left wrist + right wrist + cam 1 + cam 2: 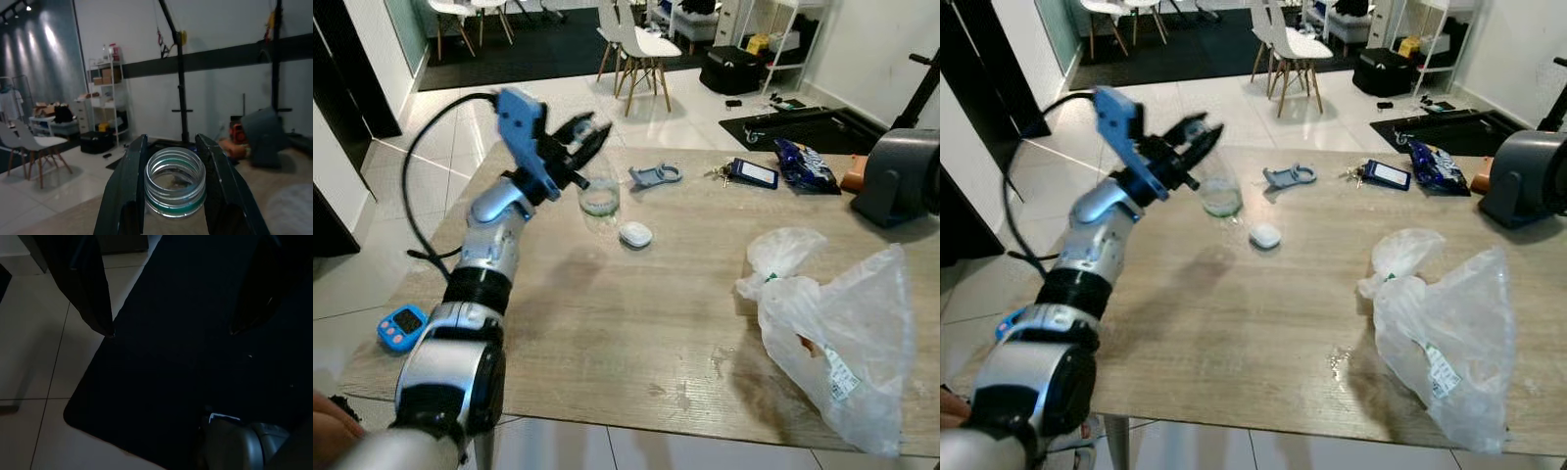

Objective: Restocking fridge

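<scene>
A clear plastic bottle (599, 199) with a green band and no lid stands on the wooden table (607, 333), left of the middle. My left gripper (583, 143) reaches over from the left, its black fingers (128, 196) pressed against both sides of the bottle's mouth (176, 181). A white lid (635, 234) lies on the table just right of the bottle. In the dark right wrist view, my right gripper (172, 332) hangs open above a black mat and pale floor tiles.
A crumpled white plastic bag (837, 333) lies at the table's right. A blue tool (655, 175), keys with a card (751, 173), a dark snack packet (808, 164) and a grey device (901, 178) sit along the far edge. A blue timer (402, 326) rests by the left edge.
</scene>
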Tool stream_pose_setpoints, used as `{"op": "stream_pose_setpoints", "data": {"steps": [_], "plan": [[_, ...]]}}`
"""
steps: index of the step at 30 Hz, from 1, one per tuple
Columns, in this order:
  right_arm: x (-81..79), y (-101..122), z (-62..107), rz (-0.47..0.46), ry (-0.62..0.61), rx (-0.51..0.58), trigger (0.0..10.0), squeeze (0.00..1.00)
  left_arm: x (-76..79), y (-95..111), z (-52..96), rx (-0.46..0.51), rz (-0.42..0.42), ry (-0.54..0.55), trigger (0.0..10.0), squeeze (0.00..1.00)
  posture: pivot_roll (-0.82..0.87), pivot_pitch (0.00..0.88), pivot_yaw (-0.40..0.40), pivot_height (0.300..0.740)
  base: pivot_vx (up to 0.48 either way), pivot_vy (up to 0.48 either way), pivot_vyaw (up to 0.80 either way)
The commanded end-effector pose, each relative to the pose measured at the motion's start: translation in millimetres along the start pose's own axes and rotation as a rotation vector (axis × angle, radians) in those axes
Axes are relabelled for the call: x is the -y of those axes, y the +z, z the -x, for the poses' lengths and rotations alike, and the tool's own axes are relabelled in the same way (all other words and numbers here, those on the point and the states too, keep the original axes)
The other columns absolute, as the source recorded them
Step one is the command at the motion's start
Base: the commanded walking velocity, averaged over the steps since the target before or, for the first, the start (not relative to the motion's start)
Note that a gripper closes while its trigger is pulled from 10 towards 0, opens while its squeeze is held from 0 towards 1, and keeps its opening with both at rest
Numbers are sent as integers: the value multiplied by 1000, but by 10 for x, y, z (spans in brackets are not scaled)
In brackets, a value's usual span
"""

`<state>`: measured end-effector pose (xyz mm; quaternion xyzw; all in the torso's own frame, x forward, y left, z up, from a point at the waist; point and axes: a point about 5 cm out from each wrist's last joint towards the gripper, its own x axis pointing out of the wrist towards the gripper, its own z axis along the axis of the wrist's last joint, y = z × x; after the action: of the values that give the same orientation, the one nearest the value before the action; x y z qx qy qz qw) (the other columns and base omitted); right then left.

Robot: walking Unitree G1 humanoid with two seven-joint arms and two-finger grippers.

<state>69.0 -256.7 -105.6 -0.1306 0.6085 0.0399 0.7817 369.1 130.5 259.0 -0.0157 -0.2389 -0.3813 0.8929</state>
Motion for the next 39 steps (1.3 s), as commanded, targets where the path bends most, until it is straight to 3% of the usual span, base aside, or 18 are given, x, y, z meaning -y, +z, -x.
{"op": "stream_pose_setpoints", "data": {"steps": [1, 9, 20, 39], "plan": [[-26, -13, -4, -14, 5, -10, 10000, 0, 219, -81, 14, -19, 76, -75, 10000, 0, -20, 0, 6, 740, 0, 0, 0], [-6, -8, -2, -11, 3, -14, 10000, 0, 517, -234, 100, -54, 169, -146, 10000, 0, -13, 0, -1, 740, 0, 0, 0], [28, 4, 1, -6, -3, -18, 10000, 0, 850, -247, 159, -69, 294, -147, 10000, 0, 2, 0, -8, 740, 0, 0, 0], [35, 6, 1, 1, 1, -23, 10000, 0, 1026, -250, 212, -115, 333, -134, 10000, 0, 12, 0, -17, 740, -182, 0, 0]]}}
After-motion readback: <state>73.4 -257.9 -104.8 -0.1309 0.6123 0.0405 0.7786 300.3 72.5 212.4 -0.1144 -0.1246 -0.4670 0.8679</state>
